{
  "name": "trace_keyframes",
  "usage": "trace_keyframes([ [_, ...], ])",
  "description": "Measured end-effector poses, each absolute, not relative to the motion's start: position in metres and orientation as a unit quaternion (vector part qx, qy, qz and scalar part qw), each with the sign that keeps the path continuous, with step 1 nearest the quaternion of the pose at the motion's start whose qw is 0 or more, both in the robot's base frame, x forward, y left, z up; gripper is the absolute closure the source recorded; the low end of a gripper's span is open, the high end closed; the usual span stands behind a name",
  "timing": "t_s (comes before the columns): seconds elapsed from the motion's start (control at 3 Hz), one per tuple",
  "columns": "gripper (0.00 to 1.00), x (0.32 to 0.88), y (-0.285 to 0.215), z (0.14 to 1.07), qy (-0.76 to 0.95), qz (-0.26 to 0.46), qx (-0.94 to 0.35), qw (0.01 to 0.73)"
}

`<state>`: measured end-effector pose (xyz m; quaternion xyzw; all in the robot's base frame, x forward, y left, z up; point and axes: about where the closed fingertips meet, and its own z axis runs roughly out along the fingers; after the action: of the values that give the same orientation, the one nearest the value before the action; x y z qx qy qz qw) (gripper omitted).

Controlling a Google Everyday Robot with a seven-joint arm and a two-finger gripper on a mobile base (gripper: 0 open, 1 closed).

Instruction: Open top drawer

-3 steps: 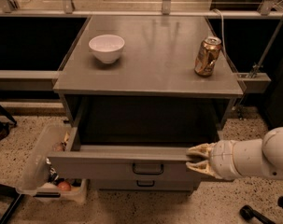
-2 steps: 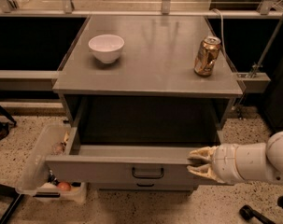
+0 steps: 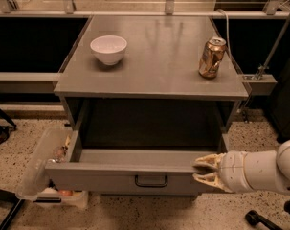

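Note:
The top drawer (image 3: 111, 178) is a wide grey drawer with a small black bar handle (image 3: 151, 181) at its centre. It stands pulled far out of the grey cabinet, and its inside looks dark and empty. My gripper (image 3: 198, 170) comes in from the right on a white arm. Its cream fingers (image 3: 207, 160) sit at the right end of the drawer's front panel, one above the top edge and one in front of the panel, closed on it. The handle is free, well left of the gripper.
A white bowl (image 3: 108, 49) and a dented gold can (image 3: 212, 57) stand on the cabinet top (image 3: 154, 66). A clear plastic bin (image 3: 44, 171) with small items sits on the floor at the left of the drawer. A metal rail runs behind.
The drawer has slid further out toward the camera, and my gripper has moved back with its right end.

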<state>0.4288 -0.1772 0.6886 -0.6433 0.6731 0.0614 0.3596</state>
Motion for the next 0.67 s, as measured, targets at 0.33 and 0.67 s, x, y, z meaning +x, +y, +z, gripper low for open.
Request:
trace_keyframes([
  [0.33, 1.0, 0.428, -0.177, 0.689, 0.673, 0.061, -0.643, 0.36],
  [0.67, 1.0, 0.418, -0.179, 0.689, 0.673, 0.063, -0.644, 0.359],
])
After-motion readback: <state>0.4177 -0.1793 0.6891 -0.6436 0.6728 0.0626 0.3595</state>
